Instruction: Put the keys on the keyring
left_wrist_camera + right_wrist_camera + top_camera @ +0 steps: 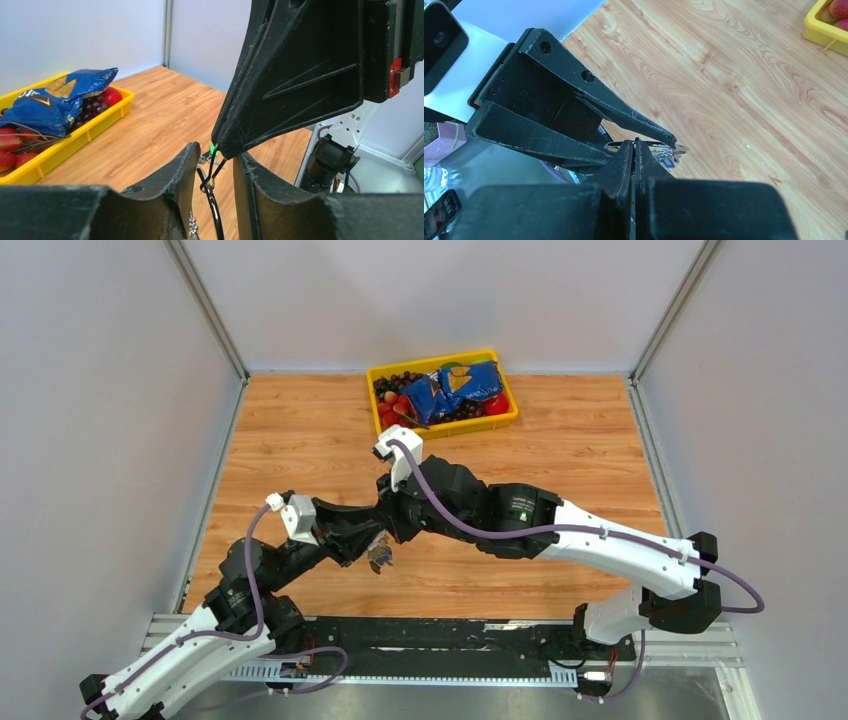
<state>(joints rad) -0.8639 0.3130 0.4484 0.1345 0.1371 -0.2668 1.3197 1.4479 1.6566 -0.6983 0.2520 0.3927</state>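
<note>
Wood-grain table [300, 440] walled by pale grey panels. Both arms meet left of its middle, nearer the near edge.

The right claw [636, 146] is pressed fully together and pinches the thin wire of the keyring [610, 144] at its very tip. The left claw [216, 152] stands partly open. Its two black fingers [182, 172] flank the wire with a gap on either side, and the wire lies close against the inner face of one finger. Whether it presses there I cannot tell.

The keyring is held up off the wood between the two claws. From the left wrist view it shows edge-on, running down between the left fingers. A small bunch of keys [380, 555] hangs from it below the claws, and the right wrist view shows a blue tag [666, 161] among them. The bunch is too small to show which way each key points.

In the bunch just beyond the fingertips hangs a green-tagged key [213, 148] with a bit of silvery metal beside it. Its long axis cannot be made out.

A yellow tray [508, 418] sits at the middle of the far edge. It holds a crumpled blue snack bag [455, 390], dark grapes [385, 383] and red strawberries [392, 410].
</note>
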